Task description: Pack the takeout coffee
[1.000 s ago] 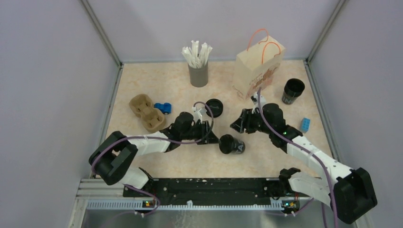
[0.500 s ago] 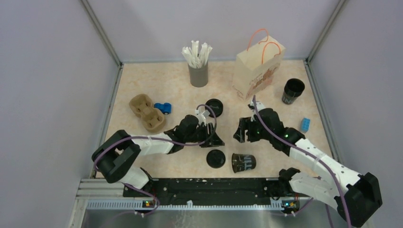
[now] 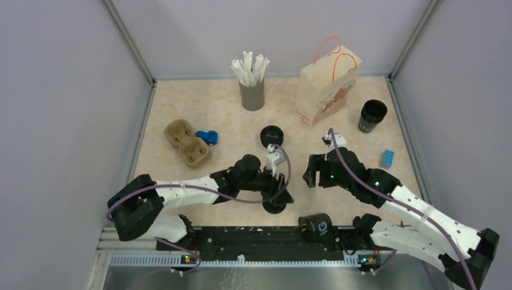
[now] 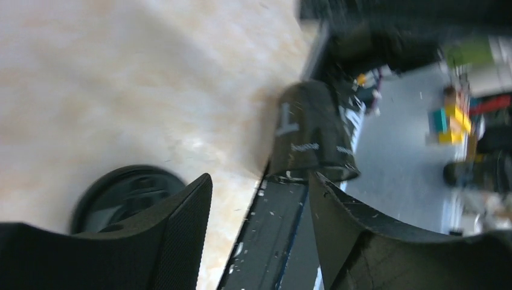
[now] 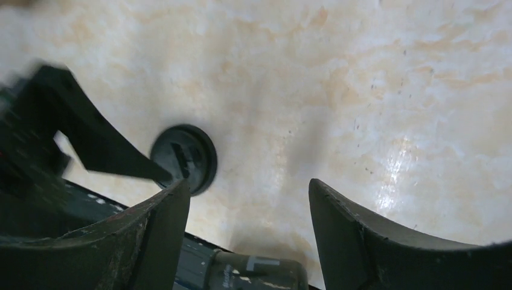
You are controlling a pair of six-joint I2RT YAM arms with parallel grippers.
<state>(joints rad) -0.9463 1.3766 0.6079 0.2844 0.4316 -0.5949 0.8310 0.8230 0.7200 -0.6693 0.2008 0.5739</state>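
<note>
The left gripper (image 4: 259,181) has its jaws wide with nothing between them, just beside the flat black lid (image 3: 275,206) close to the near edge of the worktop (image 3: 229,124). The takeout coffee cup (image 3: 316,226) lies on its side at that near edge, partly on the black rail (image 3: 241,235), clear of both grippers; its pale print shows a large "T"-like mark, and the smaller lettering is too blurred to read. The right gripper (image 5: 249,184) is also wide and empty, farther in from the edge than the cup.
</note>
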